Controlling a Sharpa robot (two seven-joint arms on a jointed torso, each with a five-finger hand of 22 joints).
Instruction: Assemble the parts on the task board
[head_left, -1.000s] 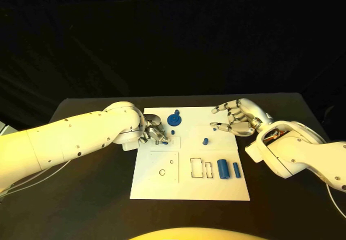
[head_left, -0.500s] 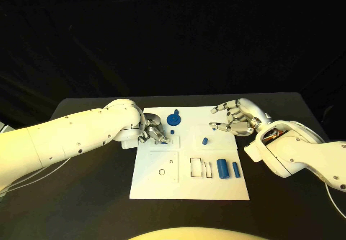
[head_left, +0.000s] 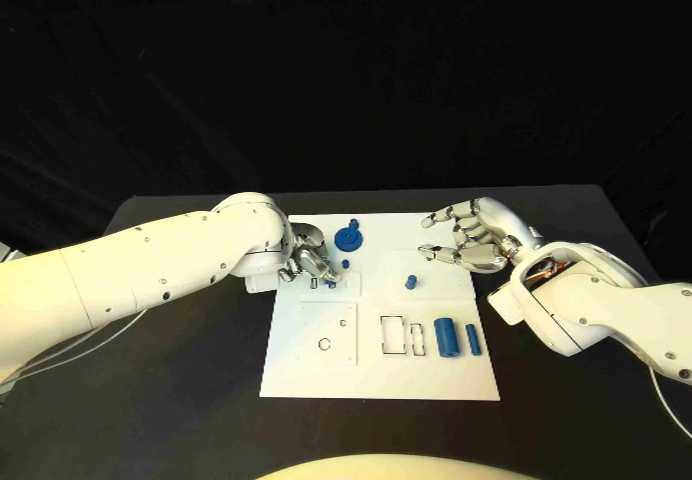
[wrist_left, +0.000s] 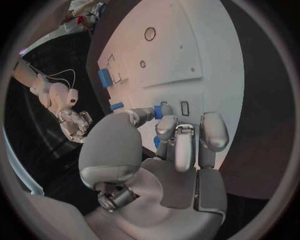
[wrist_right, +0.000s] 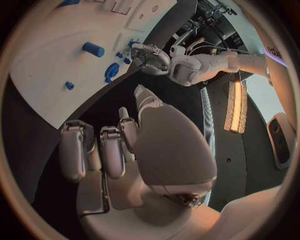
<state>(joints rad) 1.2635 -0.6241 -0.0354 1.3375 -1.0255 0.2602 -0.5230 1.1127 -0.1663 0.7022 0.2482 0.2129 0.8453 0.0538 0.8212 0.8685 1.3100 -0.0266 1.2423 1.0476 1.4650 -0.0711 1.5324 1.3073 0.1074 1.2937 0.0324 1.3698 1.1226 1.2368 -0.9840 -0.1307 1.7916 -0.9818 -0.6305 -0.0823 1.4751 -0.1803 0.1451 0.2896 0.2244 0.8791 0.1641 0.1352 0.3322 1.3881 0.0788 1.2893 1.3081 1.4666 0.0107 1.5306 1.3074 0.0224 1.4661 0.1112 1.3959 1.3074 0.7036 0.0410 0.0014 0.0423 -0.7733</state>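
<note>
Centrally, white task board (head_left: 378, 370) carries blue parts; left hand (head_left: 309, 262) pinches small blue part (wrist_left: 159, 112); right hand (head_left: 469, 238) empty, fingers apart.

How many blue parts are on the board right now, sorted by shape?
Round disc: 1
Lying cylinders: 2
Small pieces: 4, one pinched in the fingers of the left hand
Total: 7

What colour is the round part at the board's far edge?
Blue: the round part on the white task board, best seen in the head view.
</note>
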